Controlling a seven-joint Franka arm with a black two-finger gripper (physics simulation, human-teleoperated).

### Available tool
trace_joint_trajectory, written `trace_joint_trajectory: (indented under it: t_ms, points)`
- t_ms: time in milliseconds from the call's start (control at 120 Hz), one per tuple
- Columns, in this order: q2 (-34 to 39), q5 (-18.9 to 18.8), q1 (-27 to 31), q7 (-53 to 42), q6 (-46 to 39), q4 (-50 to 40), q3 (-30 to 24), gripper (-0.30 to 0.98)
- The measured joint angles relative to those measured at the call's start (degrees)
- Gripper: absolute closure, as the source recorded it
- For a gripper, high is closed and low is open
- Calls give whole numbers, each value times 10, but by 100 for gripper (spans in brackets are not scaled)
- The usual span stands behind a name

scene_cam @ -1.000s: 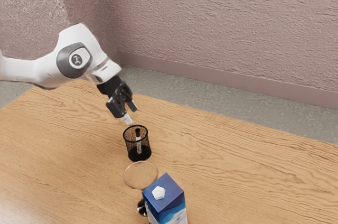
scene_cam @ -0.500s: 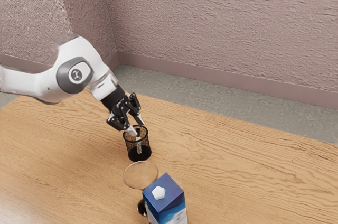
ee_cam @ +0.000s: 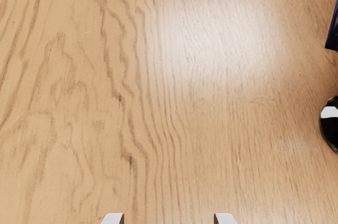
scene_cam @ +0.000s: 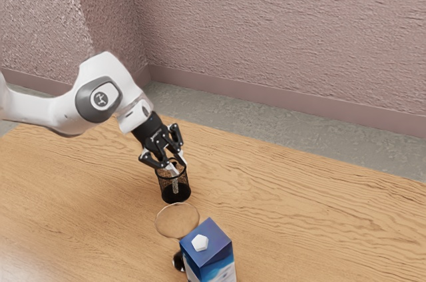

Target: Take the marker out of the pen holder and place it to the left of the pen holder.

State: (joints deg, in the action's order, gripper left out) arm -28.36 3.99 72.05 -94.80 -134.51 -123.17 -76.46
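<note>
Exterior view: an upright blue-and-white carton with a white, faceted cap stands on the wood-grained table. Just beside it is a clear, round-rimmed glass, its dark lower part partly hidden by the carton. Beyond the table lie a mottled grey floor, a mauve baseboard and a rough, pinkish wall.

Wooden table, softly glossy; rough matt wall; mesh pen holder; clear, glossy glass
</note>
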Motion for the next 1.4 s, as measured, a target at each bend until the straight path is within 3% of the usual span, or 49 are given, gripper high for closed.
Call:
trace_joint_trajectory:
  t_ms: [867, 1017, 1275, 1400]
  points:
    - [-19, 1, -13, -14, -6, 30, 36, 72]
    - [37, 15, -6, -9, 6, 34, 30, 73]
    - [124, 35, 78, 3, 89, 100, -35, 74]
    - [140, 40, 124, 19, 144, 110, 0, 73]
